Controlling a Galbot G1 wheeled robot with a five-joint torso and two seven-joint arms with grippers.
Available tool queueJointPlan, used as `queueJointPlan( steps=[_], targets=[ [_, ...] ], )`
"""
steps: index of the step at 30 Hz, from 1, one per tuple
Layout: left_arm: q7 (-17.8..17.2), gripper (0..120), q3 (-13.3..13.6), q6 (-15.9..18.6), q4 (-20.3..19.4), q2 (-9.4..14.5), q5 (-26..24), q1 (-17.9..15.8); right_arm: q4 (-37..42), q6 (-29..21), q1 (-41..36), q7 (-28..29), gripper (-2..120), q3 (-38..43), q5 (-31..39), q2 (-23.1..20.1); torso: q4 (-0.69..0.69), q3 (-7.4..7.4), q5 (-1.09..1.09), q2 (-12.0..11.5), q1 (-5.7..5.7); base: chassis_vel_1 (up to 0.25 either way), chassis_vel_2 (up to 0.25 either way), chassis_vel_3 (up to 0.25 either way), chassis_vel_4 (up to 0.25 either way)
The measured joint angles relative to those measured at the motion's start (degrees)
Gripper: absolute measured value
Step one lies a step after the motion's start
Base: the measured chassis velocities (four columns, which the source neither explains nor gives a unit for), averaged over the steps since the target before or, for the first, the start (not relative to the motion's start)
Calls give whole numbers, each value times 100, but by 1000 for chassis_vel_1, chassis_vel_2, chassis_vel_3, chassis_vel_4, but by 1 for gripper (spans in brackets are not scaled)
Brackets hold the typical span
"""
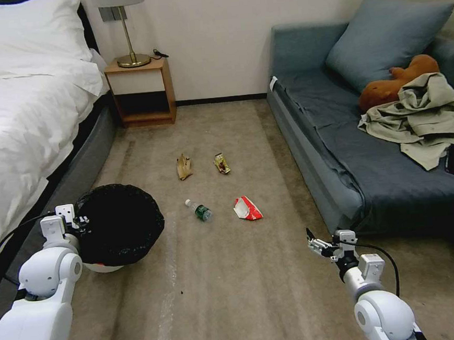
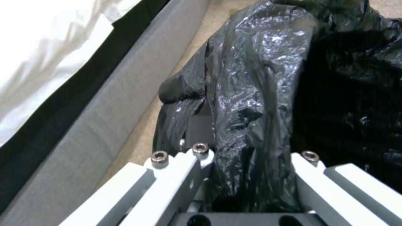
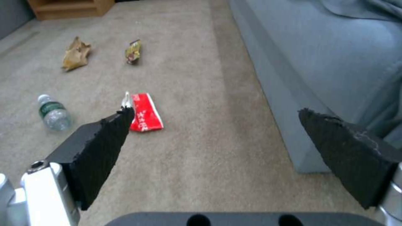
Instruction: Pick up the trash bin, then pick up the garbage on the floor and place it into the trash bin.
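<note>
I have the left gripper [image 1: 82, 222] closed on the rim of the trash bin [image 1: 120, 224]; from the left wrist camera the fingers [image 2: 197, 125] pinch the black bag [image 2: 259, 94] draped over that rim. The bin sits on my left beside the bed [image 1: 19, 128], and I can't tell whether it is off the carpet [image 1: 235, 274] or resting on it. It looks light and stiff, but the bag is thin and slick, so I judge the hold could slide on the plastic if I swing fast; the rim under the bag is the part to trust.

The right gripper [image 1: 316, 244] hovers low beside the sofa [image 1: 343, 176], fingers [image 3: 105, 138] spread wide and holding nothing. The litter lies on the carpet between the bin and the sofa: the red packet [image 1: 248, 208] nearest the sofa, the bottle [image 1: 200, 210] nearer the bin, the brown paper bag [image 1: 184, 166] and the yellow wrapper [image 1: 222, 163] beyond them toward the nightstand [image 1: 139, 90].

The packet and wrapper look flat and soft, best pinched at a raised fold; the bottle will likely roll, so across its middle. Open floor is generous around the litter; the sofa's front edge is the one thing close to my right arm.
</note>
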Motion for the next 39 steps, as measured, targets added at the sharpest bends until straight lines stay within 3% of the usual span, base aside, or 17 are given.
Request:
queueJointPlan(
  steps=[39],
  targets=[
    [54, 4, -102, -50, -1, 17, -72, 65, -114, 9, 28, 4, 100, -110, -158, 13, 2, 0, 0, 0, 0, -93, 97, 96, -92]
  ],
)
